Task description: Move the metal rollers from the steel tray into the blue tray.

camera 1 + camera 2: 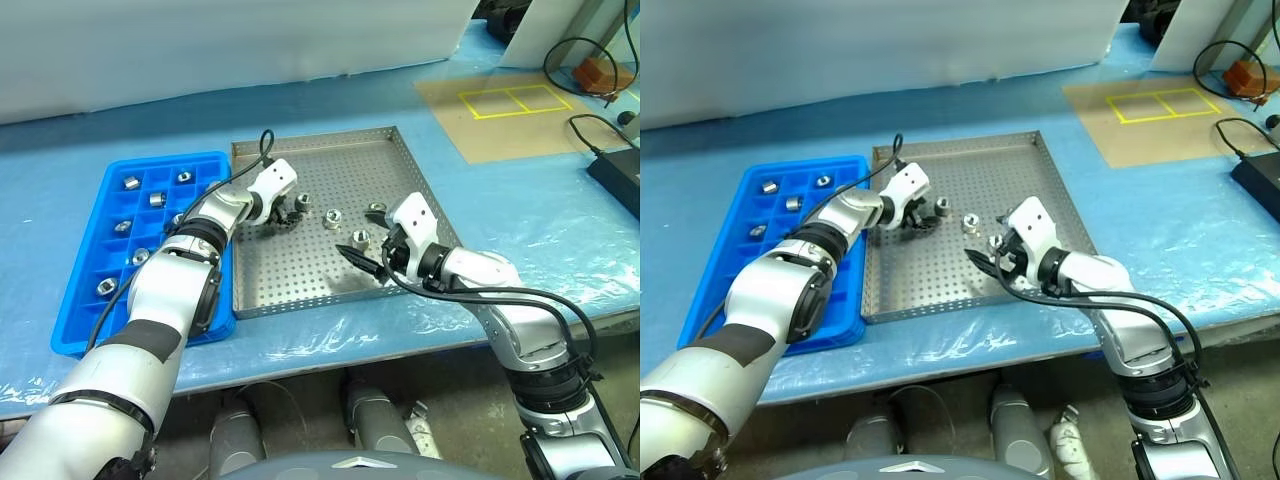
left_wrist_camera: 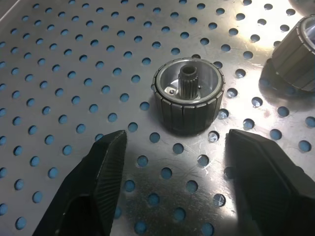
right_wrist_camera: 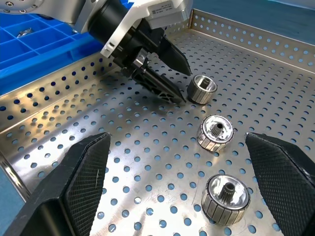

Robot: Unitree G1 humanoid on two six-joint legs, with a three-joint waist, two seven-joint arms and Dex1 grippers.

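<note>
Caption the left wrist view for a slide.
Open left gripper poised before a metal roller on the steel tray.

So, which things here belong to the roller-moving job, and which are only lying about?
Belong to the job:
- metal rollers
- steel tray
- blue tray
- left gripper
- right gripper

Only lying about:
- black cables
- yellow table marking

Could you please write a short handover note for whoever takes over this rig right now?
Left gripper: open, fingertips just short of one small ribbed silver metal roller, not gripping it.
Right gripper: open, empty, above the large perforated steel tray.
Done: several rollers sit in compartments of the blue plastic grid tray.
Left: three rollers in the steel tray, the other two by the right gripper.
</note>
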